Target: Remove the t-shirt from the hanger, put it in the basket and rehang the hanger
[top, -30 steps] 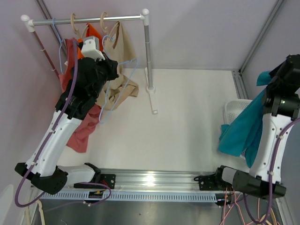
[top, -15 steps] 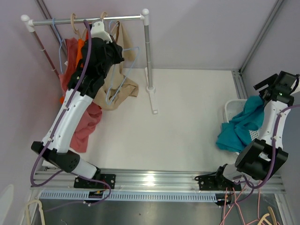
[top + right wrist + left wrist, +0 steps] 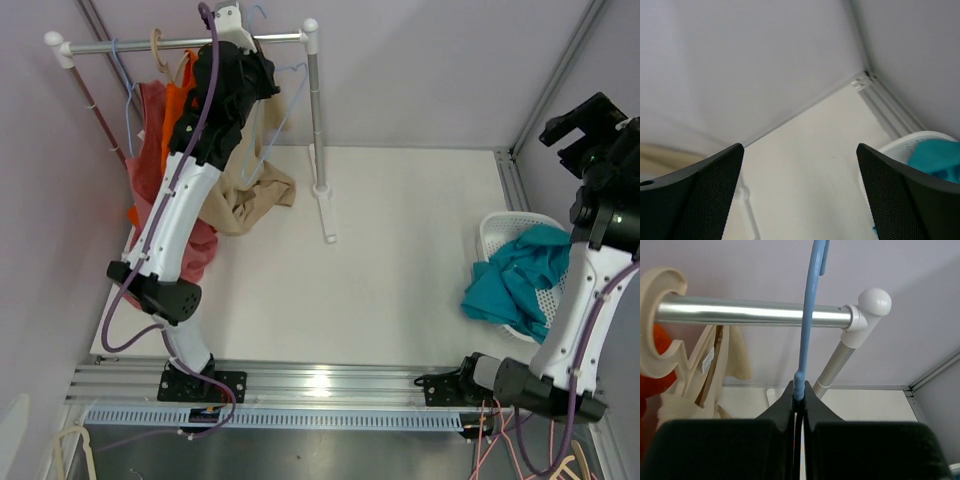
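Two walls and a slanted metal strut bound the counter at the back and on the right, and the mounting rail runs along its near edge. The widest open stretch lies between the clothes rack's foot and the white basket.

The left arm stretches up and back, its wrist level with the rack's rail. The left end effector is pinched tight on the wire of the blue hanger. That wire crosses in front of the rail and leaves the top of the wrist view, so I cannot tell whether its hook sits over the rail. The hanger's lower loop hangs just beside the rack's upright post.

The right arm stands tall at the counter's right edge, close to the side wall. The right end effector has its fingers spread wide and holds nothing. It is raised well above the basket.

The teal t-shirt lies bunched in the basket, part of it spilling over the rim onto the counter, well apart from the hanger.

Crowding the left arm, a cream hanger hook sits on the rail. Orange and red garments hang at its left. A beige garment trails down to the counter beneath the arm. The rail's white end knob is near the hanger on the right.
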{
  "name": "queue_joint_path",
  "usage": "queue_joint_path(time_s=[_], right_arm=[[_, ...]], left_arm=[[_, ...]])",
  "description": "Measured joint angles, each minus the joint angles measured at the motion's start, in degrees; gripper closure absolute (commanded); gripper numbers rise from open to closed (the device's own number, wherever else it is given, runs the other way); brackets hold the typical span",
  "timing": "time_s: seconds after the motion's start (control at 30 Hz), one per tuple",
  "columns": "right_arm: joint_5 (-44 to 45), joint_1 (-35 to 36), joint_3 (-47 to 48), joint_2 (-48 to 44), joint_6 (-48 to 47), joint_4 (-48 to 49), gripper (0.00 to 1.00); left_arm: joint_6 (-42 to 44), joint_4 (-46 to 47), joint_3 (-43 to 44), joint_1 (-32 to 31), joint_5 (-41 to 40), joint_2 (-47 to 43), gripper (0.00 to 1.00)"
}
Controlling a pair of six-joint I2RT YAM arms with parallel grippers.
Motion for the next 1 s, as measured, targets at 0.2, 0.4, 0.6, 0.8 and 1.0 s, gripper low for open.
queue_joint_path(time_s=[0.2,0.4,0.6,0.8,1.0], right_arm=[[-5.7,3.6,-3.1,-10.3,-0.9,0.5,0.01],[-9.8,4.0,-5.1,-13.1,-0.9,0.7,0.01],[-13.3,5.4,-7.8,-13.5,-1.9,0.3,0.0],[-15.0,6.8,-9.0,-13.6,-2.1,-0.1,0.01],[-15.9,8.7,-10.4,-13.9,-2.1,0.0,0.01]], left_arm=[[0.0,-0.8,3.6,0.0,0.9,7.1,0.99],[0.1,0.4,3.9,0.0,1.5,12.1,0.99],[0.5,-0.3,5.0,0.0,5.1,12.7,0.7],[-0.8,-3.6,-0.3,0.1,9.7,6.4,0.36],[-0.7,-5.0,-7.1,1.6,11.0,-7.8,0.03]])
